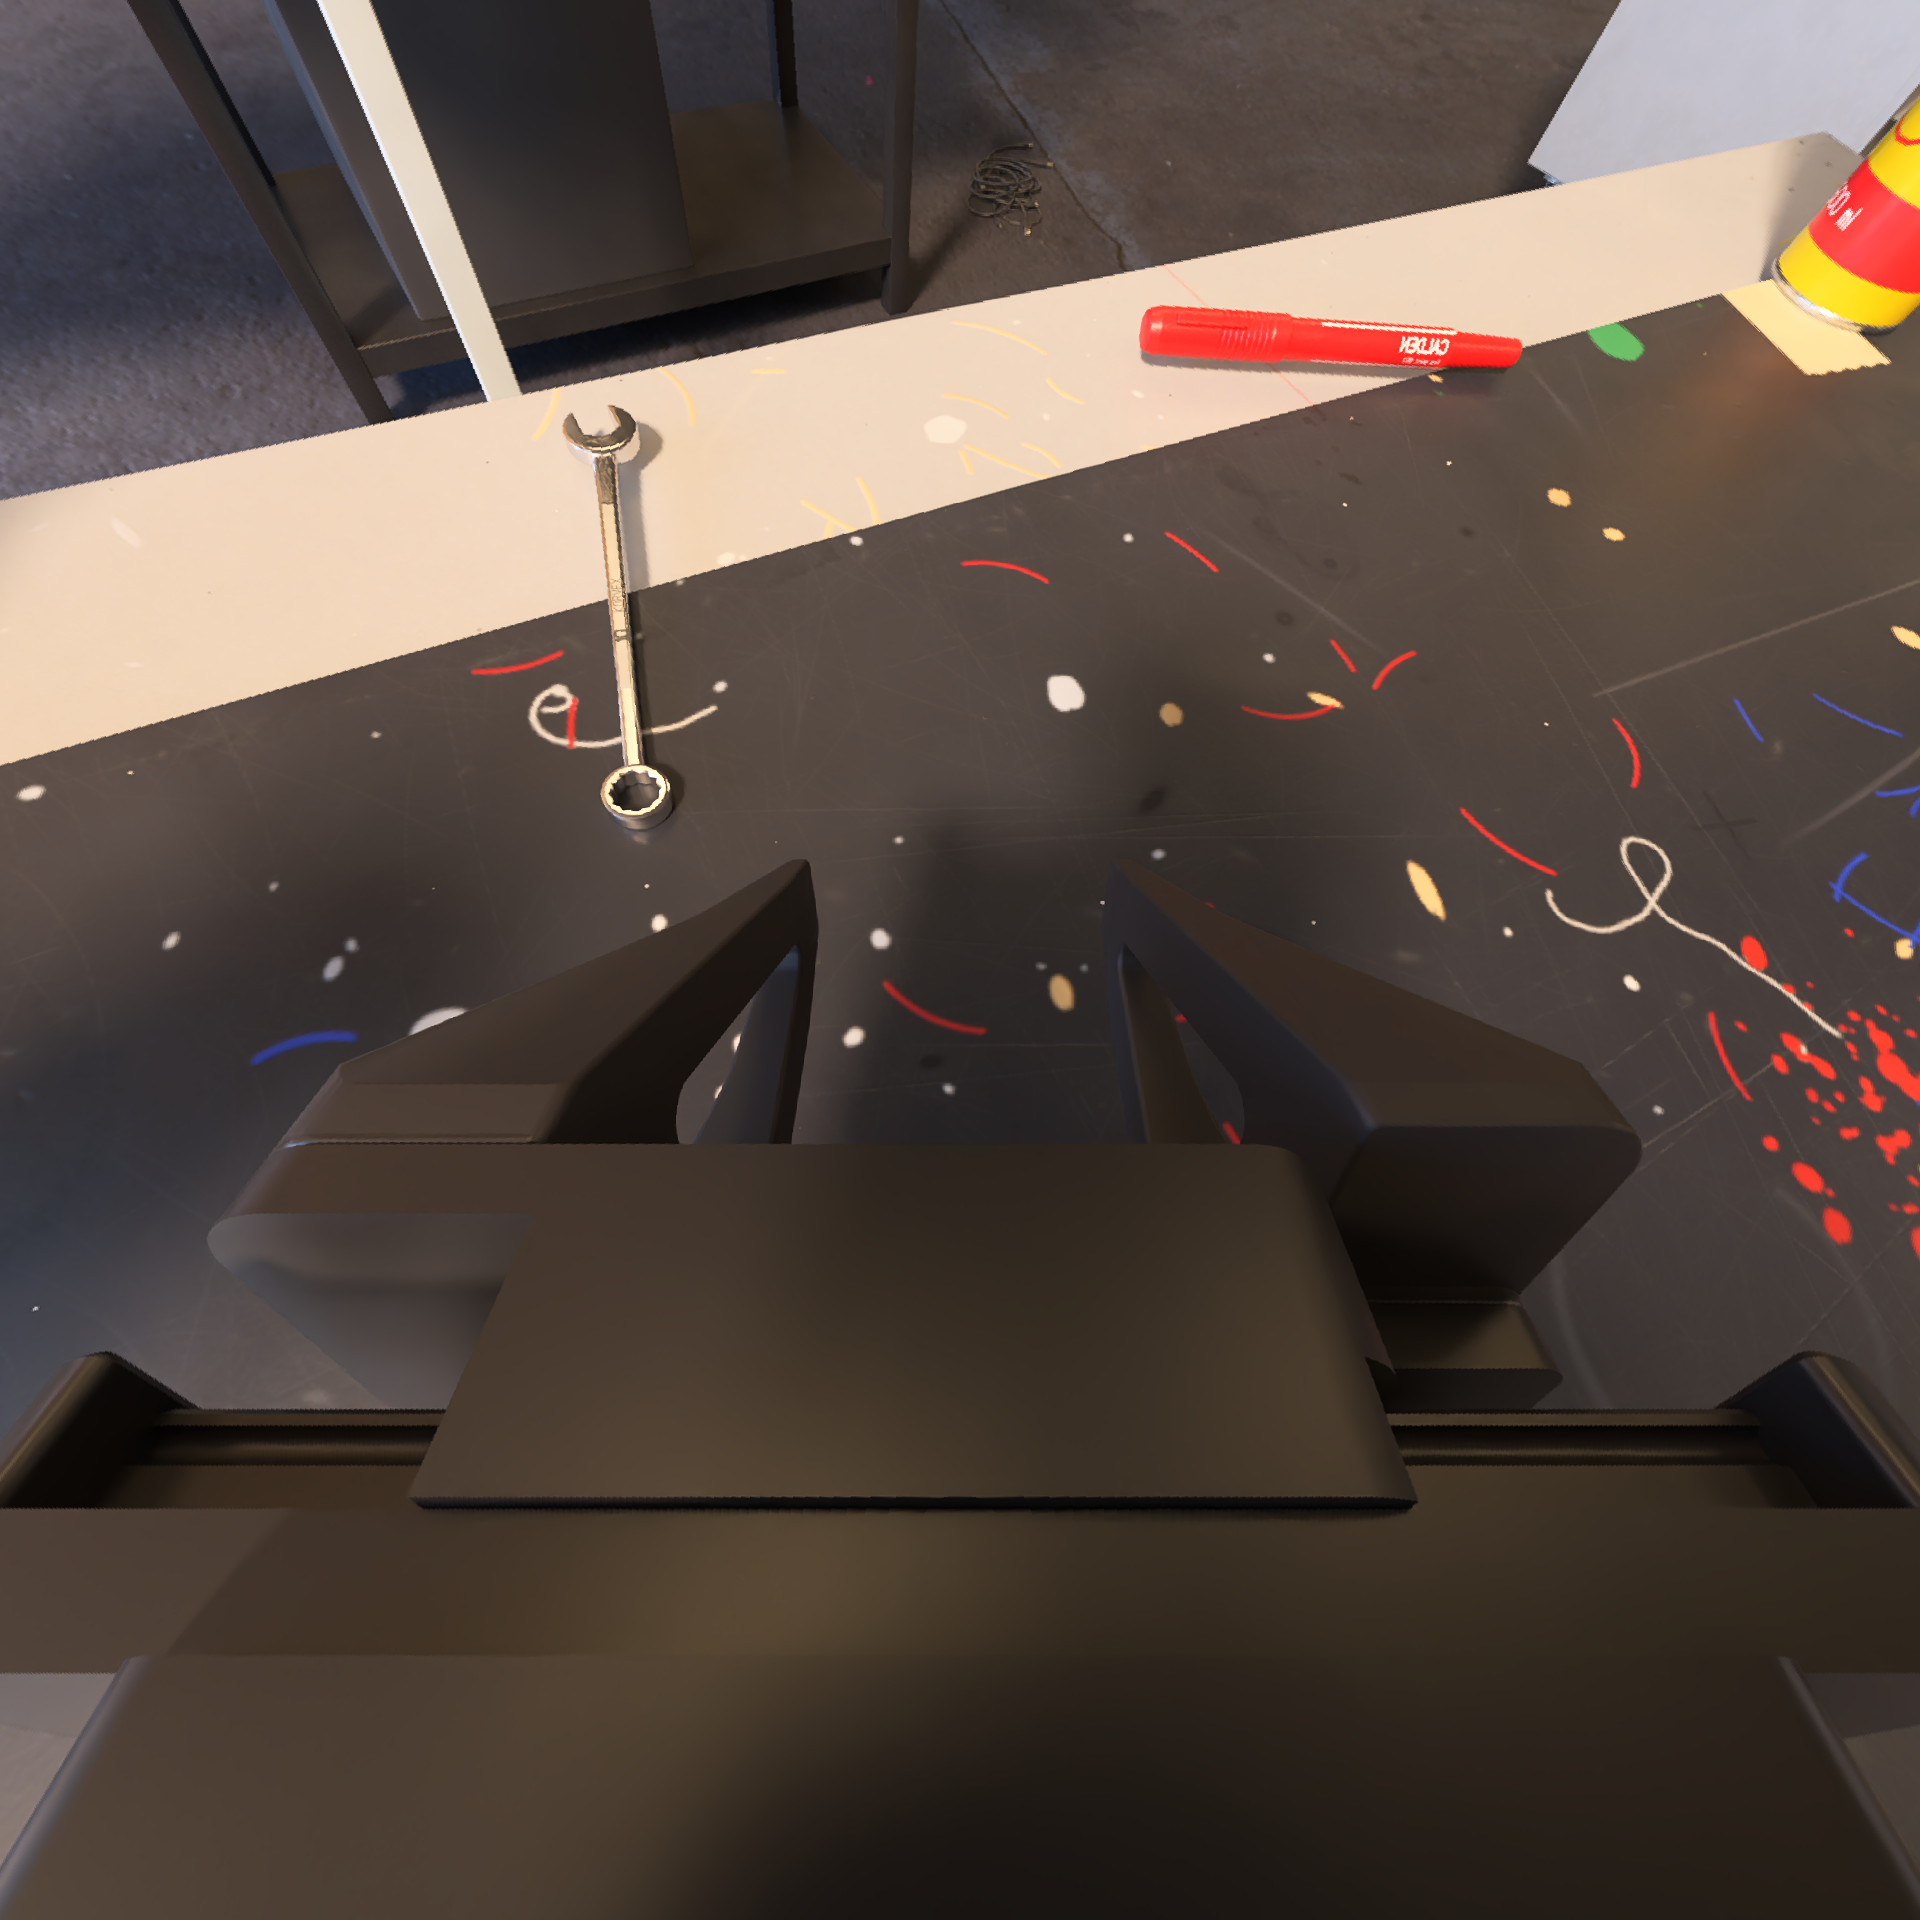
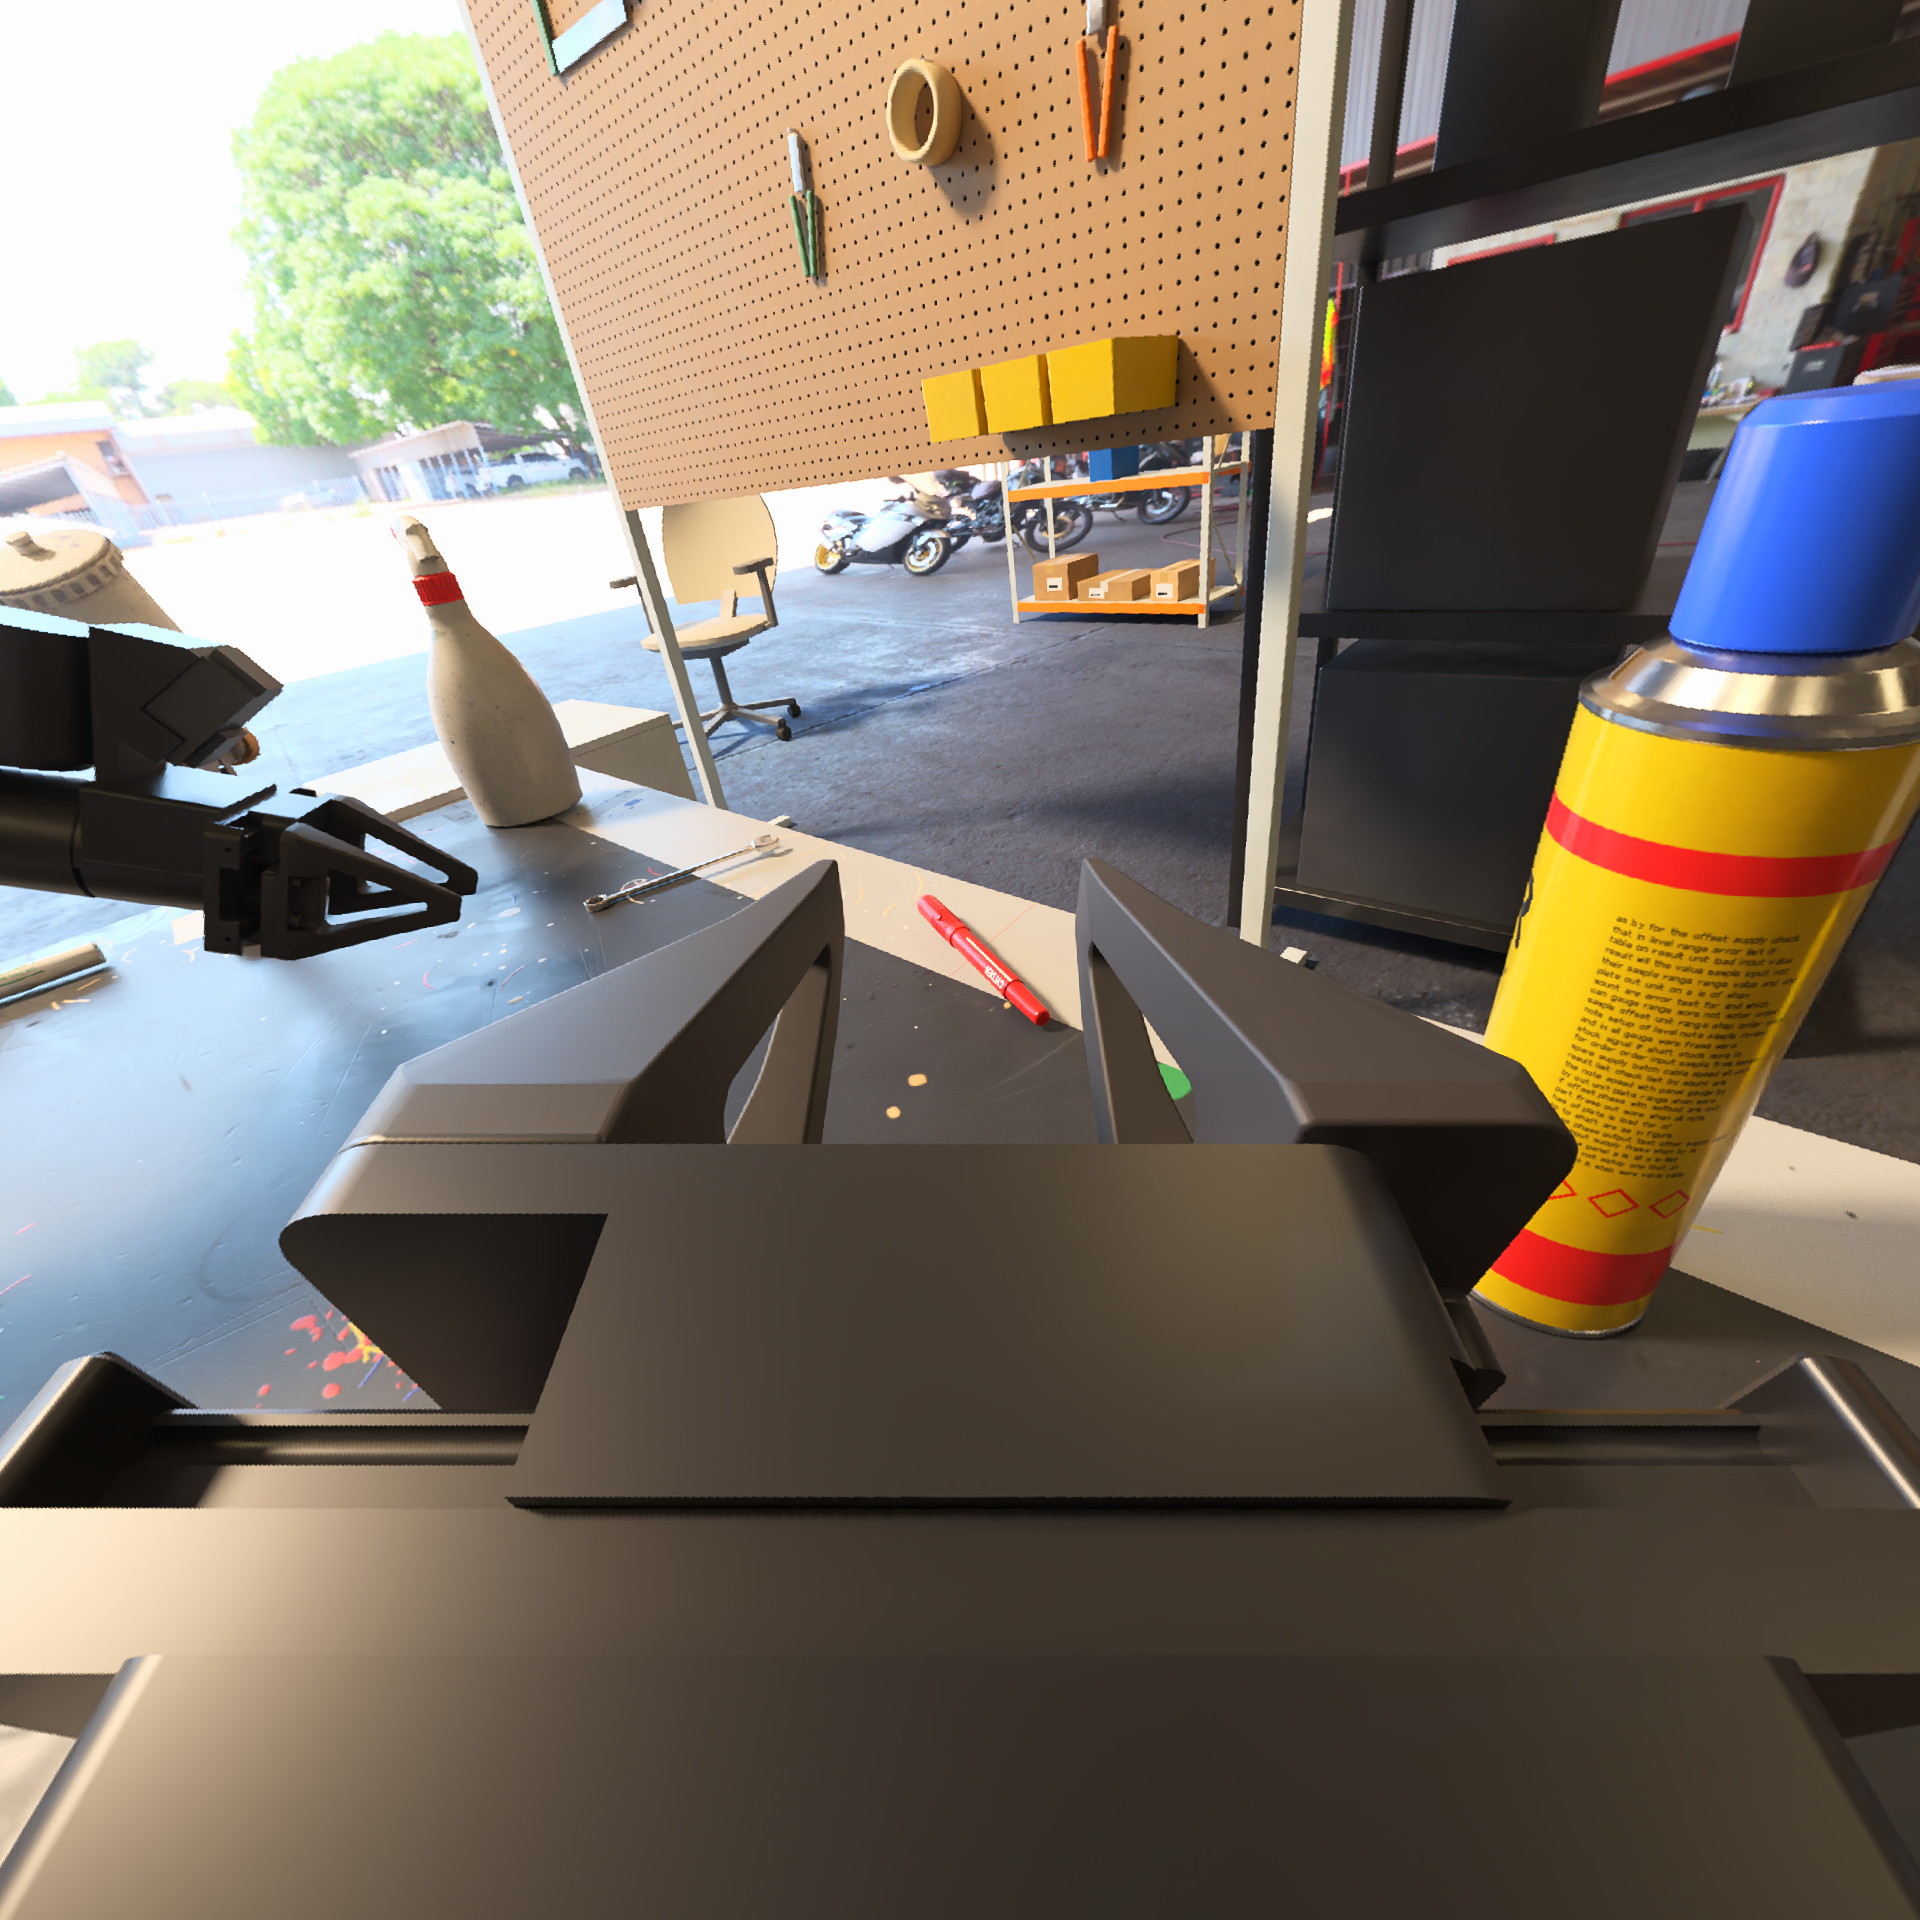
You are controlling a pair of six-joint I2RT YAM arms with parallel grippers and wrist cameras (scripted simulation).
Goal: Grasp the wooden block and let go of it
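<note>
No wooden block shows in either view. My left gripper (image 1: 961, 873) is open and empty, and hovers above the dark paint-spattered table (image 1: 1299, 582). It also shows in the right wrist view (image 2: 457, 896), at the left above the table. My right gripper (image 2: 958, 868) is open and empty, low over the table, with its jaws apart. A red marker (image 2: 982, 961) lies just beyond it, between its fingers.
A silver wrench (image 1: 623, 623) (image 2: 681, 873) lies across the pale strip at the table's far edge. The red marker (image 1: 1330, 338) lies on that strip. A yellow and red spray can (image 1: 1860, 239) (image 2: 1683, 987) stands beside my right gripper. A white bowling pin (image 2: 488, 707) stands at the far left. A pegboard (image 2: 883, 260) rises behind.
</note>
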